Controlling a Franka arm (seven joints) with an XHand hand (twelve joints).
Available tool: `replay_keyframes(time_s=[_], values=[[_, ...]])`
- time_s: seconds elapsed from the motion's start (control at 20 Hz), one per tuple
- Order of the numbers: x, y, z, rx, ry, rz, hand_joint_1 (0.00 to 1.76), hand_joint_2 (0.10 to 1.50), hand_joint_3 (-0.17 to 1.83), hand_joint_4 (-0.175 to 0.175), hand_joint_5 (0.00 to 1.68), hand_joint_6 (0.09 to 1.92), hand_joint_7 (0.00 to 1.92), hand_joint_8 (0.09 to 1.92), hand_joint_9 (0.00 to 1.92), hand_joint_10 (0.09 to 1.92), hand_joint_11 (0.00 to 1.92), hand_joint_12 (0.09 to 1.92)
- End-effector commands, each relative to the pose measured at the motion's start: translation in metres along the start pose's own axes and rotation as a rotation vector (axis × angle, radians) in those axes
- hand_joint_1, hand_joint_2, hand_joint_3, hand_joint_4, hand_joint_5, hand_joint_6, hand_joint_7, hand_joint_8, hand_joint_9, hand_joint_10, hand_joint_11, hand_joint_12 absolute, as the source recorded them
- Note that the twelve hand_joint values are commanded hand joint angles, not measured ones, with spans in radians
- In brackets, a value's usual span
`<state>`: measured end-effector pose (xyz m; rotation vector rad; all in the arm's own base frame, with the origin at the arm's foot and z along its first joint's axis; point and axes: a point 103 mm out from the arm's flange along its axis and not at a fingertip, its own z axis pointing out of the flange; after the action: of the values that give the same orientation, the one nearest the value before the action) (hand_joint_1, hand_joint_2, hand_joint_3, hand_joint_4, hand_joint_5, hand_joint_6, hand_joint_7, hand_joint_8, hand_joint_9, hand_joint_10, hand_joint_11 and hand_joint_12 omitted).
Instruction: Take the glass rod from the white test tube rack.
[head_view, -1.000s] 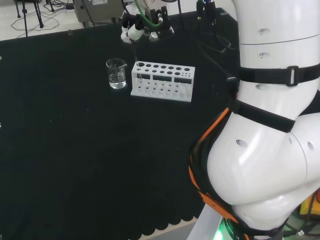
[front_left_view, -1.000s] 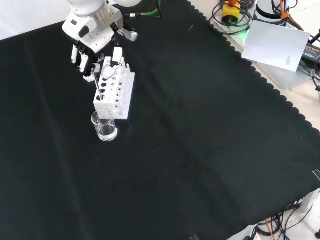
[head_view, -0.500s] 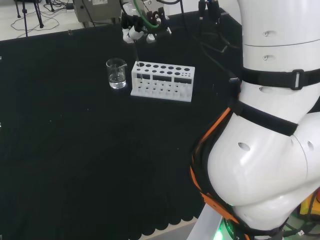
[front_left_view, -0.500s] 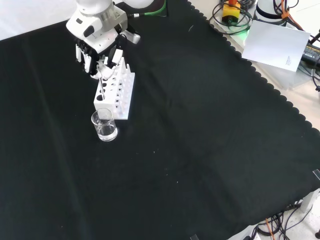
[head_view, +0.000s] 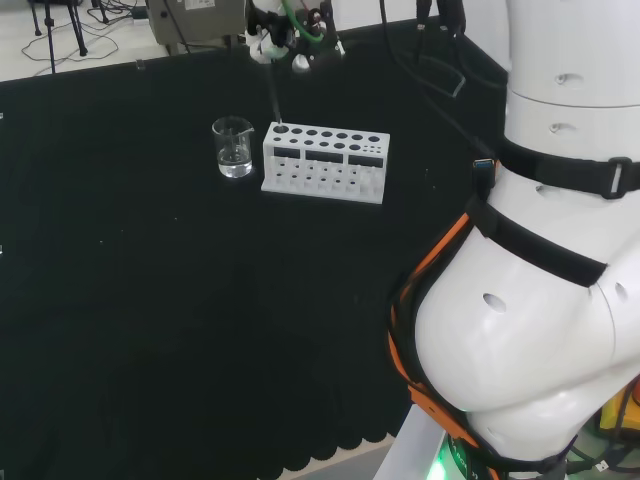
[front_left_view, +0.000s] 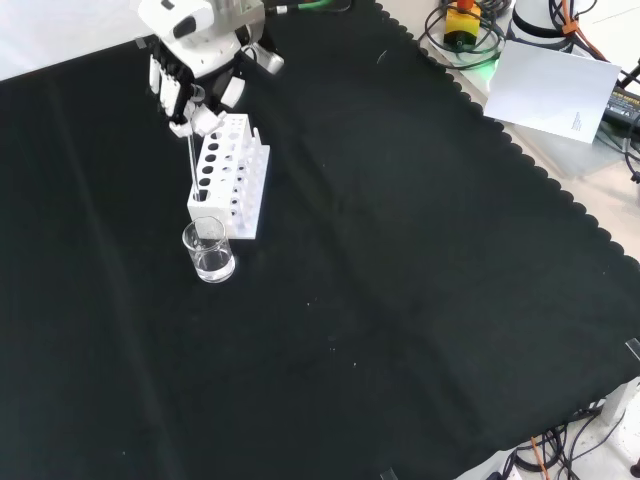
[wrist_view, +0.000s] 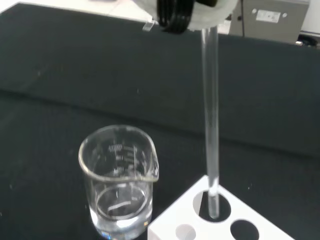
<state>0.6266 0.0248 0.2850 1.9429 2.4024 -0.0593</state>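
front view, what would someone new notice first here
The hand, at the view's top left, pinches a glass rod whose lower end sits in the end hole of the white rack below it. A glass beaker stands just in front of the rack on the black cloth.

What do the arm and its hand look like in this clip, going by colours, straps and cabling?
The arm is made of big, glossy white rounded links with small dark holes. Black straps with buckles wrap around the links, and an orange cable alongside black ones runs down its side. A green light glows at its base. The hand is white with black parts, and green cable leads from its wrist.
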Motion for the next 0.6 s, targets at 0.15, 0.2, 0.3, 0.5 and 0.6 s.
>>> replay_keyframes(time_s=[0.15,0.2,0.3,0.5,0.6], values=[[-0.007,-0.026,-0.042,-0.103,0.199,0.143,1.30,0.92,0.26,-0.175,1.21,0.33,1.14,1.08,1.66,0.74,1.23,0.77],[-0.006,-0.030,-0.046,-0.107,0.199,0.145,1.30,0.93,0.24,-0.175,1.22,0.30,1.15,1.08,1.67,0.72,1.23,0.77],[-0.004,-0.039,-0.052,-0.119,0.199,0.147,1.30,0.96,0.16,-0.175,1.25,0.24,1.15,1.07,1.68,0.68,1.23,0.77],[-0.003,-0.051,-0.064,-0.135,0.207,0.155,1.30,0.99,0.10,-0.175,1.26,0.19,1.15,1.05,1.69,0.66,1.24,0.77],[-0.003,-0.055,-0.070,-0.143,0.206,0.157,1.30,1.00,0.09,-0.175,1.27,0.17,1.15,1.04,1.70,0.64,1.24,0.77]])
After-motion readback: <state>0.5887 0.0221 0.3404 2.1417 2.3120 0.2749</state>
